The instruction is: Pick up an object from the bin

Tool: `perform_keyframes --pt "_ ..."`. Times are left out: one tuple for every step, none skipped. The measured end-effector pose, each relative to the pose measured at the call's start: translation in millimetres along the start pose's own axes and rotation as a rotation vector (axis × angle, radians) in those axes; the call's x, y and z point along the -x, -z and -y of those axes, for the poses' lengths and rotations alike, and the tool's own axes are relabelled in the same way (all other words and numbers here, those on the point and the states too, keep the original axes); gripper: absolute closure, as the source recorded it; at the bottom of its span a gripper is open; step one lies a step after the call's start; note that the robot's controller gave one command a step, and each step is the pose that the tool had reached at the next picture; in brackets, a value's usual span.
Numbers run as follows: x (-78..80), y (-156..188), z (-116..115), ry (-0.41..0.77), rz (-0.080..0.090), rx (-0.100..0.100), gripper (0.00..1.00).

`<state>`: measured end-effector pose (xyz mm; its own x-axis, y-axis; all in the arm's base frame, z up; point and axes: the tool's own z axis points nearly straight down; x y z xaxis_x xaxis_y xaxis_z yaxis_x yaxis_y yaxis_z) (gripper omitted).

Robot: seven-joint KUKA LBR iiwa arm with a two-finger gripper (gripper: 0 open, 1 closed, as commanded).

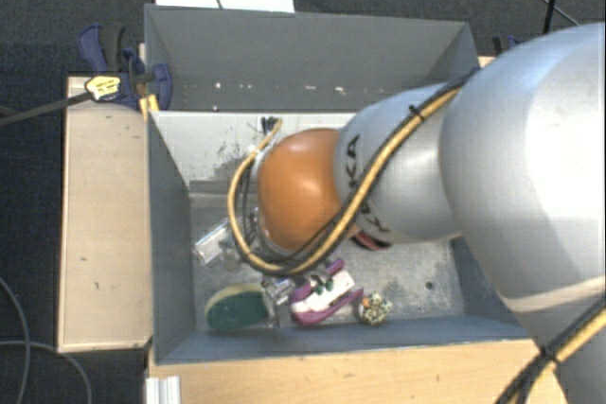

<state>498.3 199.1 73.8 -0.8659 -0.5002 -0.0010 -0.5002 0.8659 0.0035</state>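
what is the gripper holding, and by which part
Cannot tell: the arm's orange cover blocks the view, above a green disc and a purple-and-white thing.

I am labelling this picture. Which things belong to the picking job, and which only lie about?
Job: gripper; bin; green round pad and purple-white toy, nearest the gripper.
Lying about: clear plastic piece; small speckled lump.

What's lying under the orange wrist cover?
Poking out beside it: a clear plastic piece, a green round pad, a purple-and-white item. Directly beneath is covered.
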Motion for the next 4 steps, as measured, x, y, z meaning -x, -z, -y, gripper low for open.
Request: perform_keyframes --pt "-0.3 -0.1 3.5 -0.010 0.000 -0.003 1.00" --pt "27.3 -2.7 0.1 -0.010 0.001 -0.004 1.00" --pt "78.8 -3.5 17.4 -0.043 -0.003 -0.010 1.00" --pt "80.3 181.9 44.7 -0.047 0.012 -0.006 1.00"
